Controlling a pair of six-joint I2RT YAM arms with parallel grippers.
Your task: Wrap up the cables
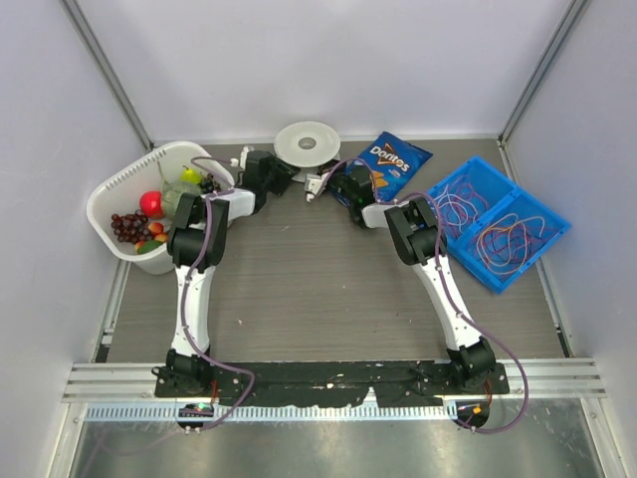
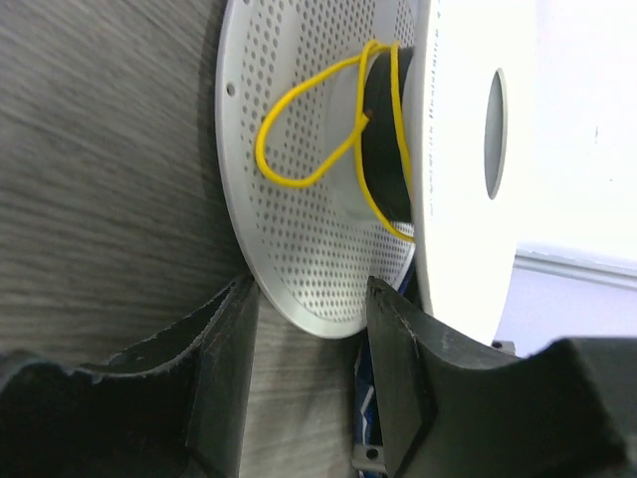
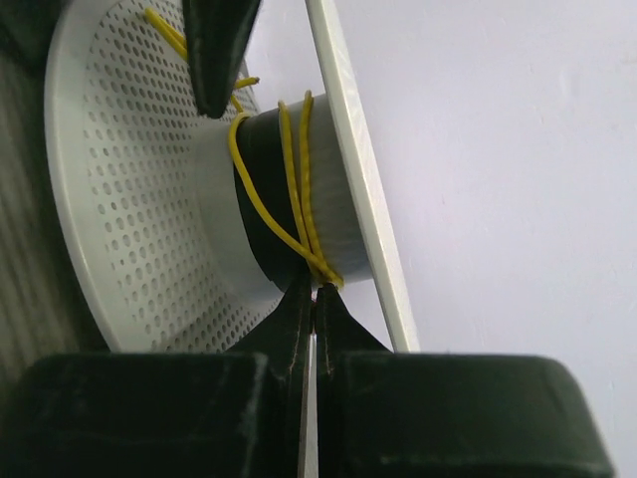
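Left fingers [image 2: 224, 368]: part-open astride the spool [image 2: 299, 249] flange, held nothing. Right fingers [image 3: 294, 319]: closed, pinched the yellow cable [image 3: 317, 259] at the hub; spool stood at the bench's [image 1: 318, 289] back edge. My judgement was: hold that pinch taut, draw the slack loop snug first.

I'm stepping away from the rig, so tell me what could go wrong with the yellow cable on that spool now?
A loop of the yellow cable bulges loose from the spool hub; with the left gripper open around the flange, nothing pins that slack, so it may slip or unwind. The right gripper is shut on the strands beside the hub; a pull could cross the turns or shift the spool.
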